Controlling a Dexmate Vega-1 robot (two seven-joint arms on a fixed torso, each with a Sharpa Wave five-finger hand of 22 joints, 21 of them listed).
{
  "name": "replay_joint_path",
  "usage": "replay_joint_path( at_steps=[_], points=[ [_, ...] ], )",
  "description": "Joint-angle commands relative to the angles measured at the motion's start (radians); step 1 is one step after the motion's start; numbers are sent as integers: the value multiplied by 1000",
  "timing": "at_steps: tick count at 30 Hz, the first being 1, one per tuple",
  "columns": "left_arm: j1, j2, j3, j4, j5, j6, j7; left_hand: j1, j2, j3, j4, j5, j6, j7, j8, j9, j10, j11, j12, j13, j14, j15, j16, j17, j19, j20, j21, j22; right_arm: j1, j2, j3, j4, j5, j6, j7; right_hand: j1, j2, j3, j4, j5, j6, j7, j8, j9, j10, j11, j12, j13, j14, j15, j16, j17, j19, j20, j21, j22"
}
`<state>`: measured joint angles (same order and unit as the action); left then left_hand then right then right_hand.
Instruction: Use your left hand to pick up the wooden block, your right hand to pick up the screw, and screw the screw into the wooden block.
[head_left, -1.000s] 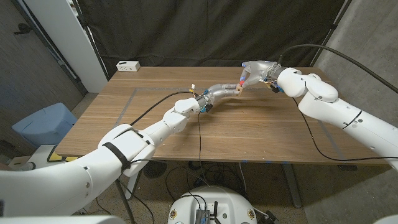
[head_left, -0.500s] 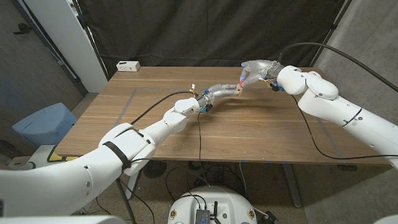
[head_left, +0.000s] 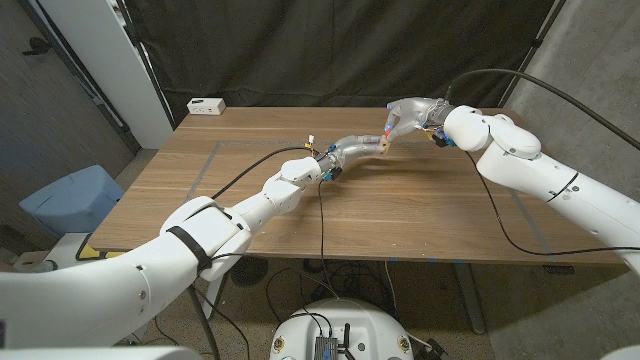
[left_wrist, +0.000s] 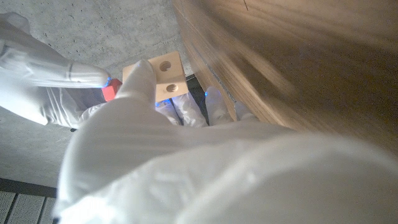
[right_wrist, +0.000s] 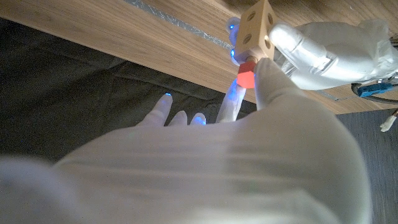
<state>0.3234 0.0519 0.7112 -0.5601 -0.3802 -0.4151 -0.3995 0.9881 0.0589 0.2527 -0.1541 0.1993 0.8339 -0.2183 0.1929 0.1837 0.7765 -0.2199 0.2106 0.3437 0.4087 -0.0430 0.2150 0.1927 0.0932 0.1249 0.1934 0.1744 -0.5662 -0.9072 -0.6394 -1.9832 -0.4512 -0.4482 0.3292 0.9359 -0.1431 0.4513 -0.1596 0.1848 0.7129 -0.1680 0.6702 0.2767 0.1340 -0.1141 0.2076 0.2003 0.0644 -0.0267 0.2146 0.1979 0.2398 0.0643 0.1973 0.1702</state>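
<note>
My left hand (head_left: 352, 148) holds the pale wooden block (head_left: 381, 146) above the far middle of the table. In the left wrist view the block (left_wrist: 163, 75) shows two round holes and sits between my fingers. My right hand (head_left: 408, 112) pinches the red-headed screw (head_left: 387, 134) and holds it against the block. The right wrist view shows the red screw head (right_wrist: 246, 77) pressed to one face of the block (right_wrist: 255, 25), with my left hand (right_wrist: 329, 53) gripping the block from the other side.
A white box (head_left: 206, 105) lies at the table's far left corner. Cables run along both arms over the wooden tabletop (head_left: 400, 215). A dark curtain hangs behind the table, and a blue bin (head_left: 70, 200) stands on the floor at the left.
</note>
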Motion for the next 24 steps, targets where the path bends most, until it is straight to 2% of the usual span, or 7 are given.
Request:
replay_joint_path(
  at_steps=[1, 14, 24],
  points=[
    [-3, -3, -2, 12, -2, -2, -6, -3, 5, 4, 5, -1, 10, -1, 7, 6, -3, -1, 4, 1, 0, -72, 2, 4, -4, 4, 3, 3, 4, 12, -11, 10, -6, -13, -24, -3, 4, 6, 1, -2, 15, 3, 11, 5, 15, -1, 6, 0, 14, -1, 8, 6, 15, -3, 1, 1],
    [-12, -13, -4, 38, -5, -12, -21, 0, 7, 6, 3, 0, 10, 0, 6, 6, -3, -1, 5, 1, 1, -71, 2, 3, -4, 3, 3, 3, -1, 11, -15, 1, -22, -31, -42, -14, 3, 2, 5, -4, 73, 17, 46, 12, 67, 0, 15, -1, 47, -10, 16, 4, 45, -8, 7, 1],
    [8, 7, -2, -13, -3, 7, -14, 0, 8, 6, 4, 0, 9, 1, 6, 6, -4, -1, 4, 1, 0, -70, 2, 4, -4, 2, 3, 3, -6, 15, -23, -2, -44, -45, -59, -35, 8, -7, 12, -5, 138, 21, 62, -8, 116, 1, 20, -2, 84, -27, 23, 0, 76, -19, 9, 0]
  ],
)
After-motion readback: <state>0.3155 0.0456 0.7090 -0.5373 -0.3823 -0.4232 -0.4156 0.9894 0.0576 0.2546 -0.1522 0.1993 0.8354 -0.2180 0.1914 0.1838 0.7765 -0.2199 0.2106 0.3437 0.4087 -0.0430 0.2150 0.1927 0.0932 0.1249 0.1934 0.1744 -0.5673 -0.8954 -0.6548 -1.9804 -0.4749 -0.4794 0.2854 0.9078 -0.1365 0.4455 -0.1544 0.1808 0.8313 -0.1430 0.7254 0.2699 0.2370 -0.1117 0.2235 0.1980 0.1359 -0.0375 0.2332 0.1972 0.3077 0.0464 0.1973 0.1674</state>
